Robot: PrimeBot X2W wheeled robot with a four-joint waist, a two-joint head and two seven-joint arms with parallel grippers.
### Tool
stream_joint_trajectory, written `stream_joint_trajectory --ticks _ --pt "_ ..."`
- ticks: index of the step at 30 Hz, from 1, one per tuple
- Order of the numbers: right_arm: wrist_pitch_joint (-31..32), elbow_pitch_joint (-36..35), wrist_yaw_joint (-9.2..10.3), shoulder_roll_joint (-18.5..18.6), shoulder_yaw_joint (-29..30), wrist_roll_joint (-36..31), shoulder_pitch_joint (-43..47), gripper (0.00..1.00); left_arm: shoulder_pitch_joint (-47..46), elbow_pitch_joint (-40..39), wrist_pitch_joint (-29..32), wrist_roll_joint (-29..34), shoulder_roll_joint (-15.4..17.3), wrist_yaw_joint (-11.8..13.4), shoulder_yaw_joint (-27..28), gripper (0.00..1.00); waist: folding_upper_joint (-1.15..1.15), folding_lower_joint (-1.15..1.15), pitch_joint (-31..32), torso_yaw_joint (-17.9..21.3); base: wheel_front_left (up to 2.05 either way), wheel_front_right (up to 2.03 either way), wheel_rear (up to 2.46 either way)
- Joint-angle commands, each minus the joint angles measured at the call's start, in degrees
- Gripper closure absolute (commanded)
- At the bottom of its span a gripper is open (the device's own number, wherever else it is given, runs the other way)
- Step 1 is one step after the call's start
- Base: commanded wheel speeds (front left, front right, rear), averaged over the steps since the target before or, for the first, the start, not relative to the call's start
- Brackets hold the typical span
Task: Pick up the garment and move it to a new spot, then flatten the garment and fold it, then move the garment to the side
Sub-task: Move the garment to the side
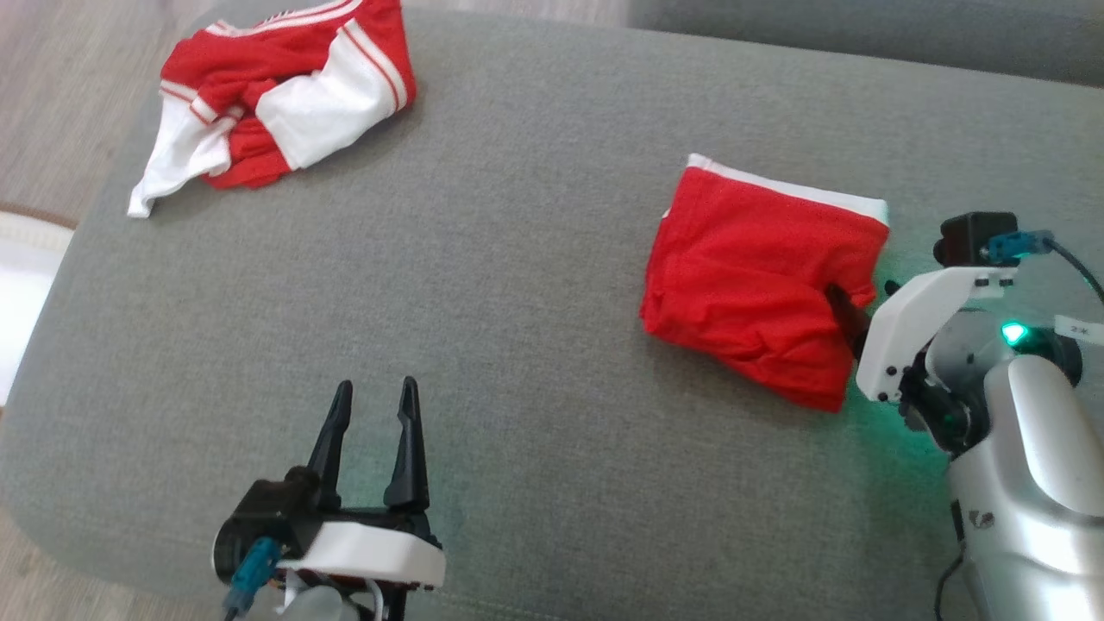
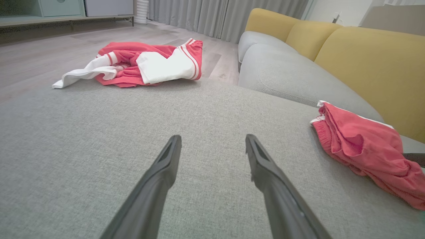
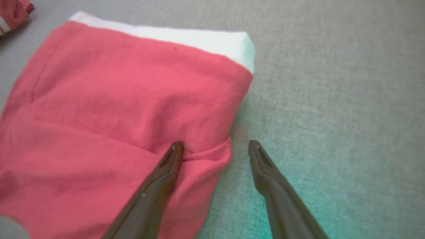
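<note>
Two garments: folded garment [image 1: 759, 276], crumpled garment [image 1: 285, 95]. Left hand [image 1: 376, 384] wide, empty; right hand [image 3: 215, 143] wide, finger [image 3: 159, 179] on folded garment. Left wrist view adds yellow backrest [image 2: 365, 56].

Grey fabric sofa seat [image 1: 535, 362], wide and flat. A second grey seat [image 2: 275, 66] adjoins. Yellow back cushions [image 2: 365, 63] behind. Pale wood-plank floor [image 2: 49, 56] beyond. Grey curtains [image 2: 206, 16] at far wall; low cabinet [image 2: 49, 8], pale green fronts, near them. Even, diffuse light.

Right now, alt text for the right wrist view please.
The right gripper, open, straddles an edge of a folded red fabric garment with a white band along its far side: one dark finger over the cloth, the other over the grey woven cushion.
</note>
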State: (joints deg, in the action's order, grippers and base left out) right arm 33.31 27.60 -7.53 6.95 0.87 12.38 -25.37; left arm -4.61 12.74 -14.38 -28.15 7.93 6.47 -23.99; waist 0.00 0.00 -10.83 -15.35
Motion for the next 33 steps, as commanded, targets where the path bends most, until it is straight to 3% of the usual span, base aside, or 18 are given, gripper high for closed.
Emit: stream_joint_trajectory --ticks 1,2,3,4,5,7,8,15,26,33 --pt "-0.03 -1.27 0.04 0.34 -1.09 0.56 -2.81 0.0 -2.27 -1.71 -0.62 0.59 -0.08 -0.45 2.33 0.0 0.0 0.0 -0.72 -0.68 0.0 0.0 0.0" --pt "-0.14 -0.78 0.04 0.21 -1.2 0.94 -2.84 0.0 -2.27 -1.72 -0.62 0.75 -0.16 -0.56 2.42 0.0 0.0 0.0 -0.88 -0.77 0.0 0.0 0.0" --pt "-0.22 -0.28 0.04 0.03 -1.36 1.39 -2.87 0.31 -2.27 -1.71 -0.62 0.91 -0.22 -0.64 2.49 0.0 0.0 0.0 -1.02 -0.8 0.0 0.0 0.0" --pt "-0.38 0.15 0.04 -0.14 -1.66 1.77 -2.93 0.55 -2.26 -1.71 -0.62 1.09 -0.26 -0.7 2.55 0.0 0.0 0.0 -1.18 -0.76 0.0 0.0 0.0" --pt "-0.7 0.54 0.04 -0.26 -1.93 2.03 -3.05 0.61 -2.27 -1.74 -0.62 1.27 -0.3 -0.76 2.59 0.0 0.0 0.0 -1.29 -0.65 0.0 0.0 0.0" --pt "-1.68 1.14 0.04 -0.48 -2.42 2.45 -3.44 0.92 -2.42 -1.77 -0.62 1.62 -0.32 -0.94 2.59 0.0 0.0 0.0 -1.54 -0.15 0.0 0.0 0.0" --pt "-2.55 1.33 0.04 -0.46 -2.51 2.52 -3.72 1.0 -2.55 -1.8 -0.62 1.79 -0.34 -1.09 2.54 0.0 0.0 0.0 -1.67 0.17 0.0 0.0 0.0" --pt "-7.93 1.59 0.04 1.88 -5.55 2.95 -5.18 1.0 -3.82 -2.8 -0.57 3.1 0.33 -1.85 1.82 0.0 0.0 0.0 -2.56 5.48 0.0 0.0 0.0" --pt "-10.26 -2.81 0.04 7.92 -4.34 3.41 -6.48 1.0 -6.73 -7.39 2.13 4.99 2.4 -1.54 0.7 0.0 0.0 0.0 -7.36 22.82 0.0 0.0 0.0" --pt "-10.82 -4.79 0.04 8.7 -2.25 3.89 -7.85 1.0 -9.29 -9.84 4.76 6.39 4.05 -1.56 -0.09 0.0 0.0 0.0 -11.15 29.6 0.0 0.0 0.0"
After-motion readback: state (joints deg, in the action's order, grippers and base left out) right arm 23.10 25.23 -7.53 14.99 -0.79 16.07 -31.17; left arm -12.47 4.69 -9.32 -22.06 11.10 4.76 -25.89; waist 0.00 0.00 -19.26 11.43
